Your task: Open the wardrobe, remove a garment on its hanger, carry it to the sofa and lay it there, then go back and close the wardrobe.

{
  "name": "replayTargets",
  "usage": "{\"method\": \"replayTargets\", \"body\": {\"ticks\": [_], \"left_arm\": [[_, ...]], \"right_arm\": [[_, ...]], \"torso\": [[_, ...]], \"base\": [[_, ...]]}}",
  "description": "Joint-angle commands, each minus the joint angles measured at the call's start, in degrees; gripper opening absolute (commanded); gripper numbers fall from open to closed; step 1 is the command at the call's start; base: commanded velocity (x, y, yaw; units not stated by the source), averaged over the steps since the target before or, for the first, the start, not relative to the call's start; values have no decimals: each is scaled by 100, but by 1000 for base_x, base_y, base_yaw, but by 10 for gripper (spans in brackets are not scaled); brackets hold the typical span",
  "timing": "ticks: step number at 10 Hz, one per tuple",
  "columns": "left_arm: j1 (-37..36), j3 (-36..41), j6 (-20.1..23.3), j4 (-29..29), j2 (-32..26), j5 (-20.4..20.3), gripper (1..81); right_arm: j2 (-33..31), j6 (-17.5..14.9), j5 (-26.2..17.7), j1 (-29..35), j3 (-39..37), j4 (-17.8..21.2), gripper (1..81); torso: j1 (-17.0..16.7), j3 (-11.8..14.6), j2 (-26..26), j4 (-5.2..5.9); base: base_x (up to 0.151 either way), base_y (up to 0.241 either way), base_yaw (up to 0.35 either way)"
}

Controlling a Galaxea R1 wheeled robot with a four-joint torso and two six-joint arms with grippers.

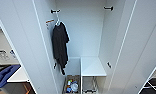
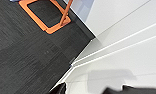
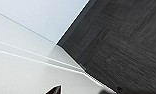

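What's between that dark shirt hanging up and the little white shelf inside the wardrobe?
In the head view, only the bare white back wall of the wardrobe separates the dark shirt from the white shelf.

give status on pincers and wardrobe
Pincers' state unreadable. Wardrobe open, both doors wide. Dark shirt hanging inside on white hanger. No maroon jacket seen.

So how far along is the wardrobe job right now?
Both doors of the wardrobe stand open, and a dark shirt hangs on a white hanger inside, with no maroon jacket beside it, so the take-out looks done. Whether the jacket reached the sofa can't be told here. Nothing is visibly held. Closing the doors is left.
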Motion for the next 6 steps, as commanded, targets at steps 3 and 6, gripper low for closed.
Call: {"method": "replayTargets", "body": {"ticks": [3,6], "left_arm": [[-998,-606,-1034,-58,-109,111,811],[-1349,-1031,-2125,-14,166,111,811]], "right_arm": [[-253,487,-119,885,209,58,811],[-68,883,-101,1279,789,58,811]], "torso": [[2,-2,2,0],[4,-5,5,0]], "base": [[0,0,0],[0,0,0]]}}
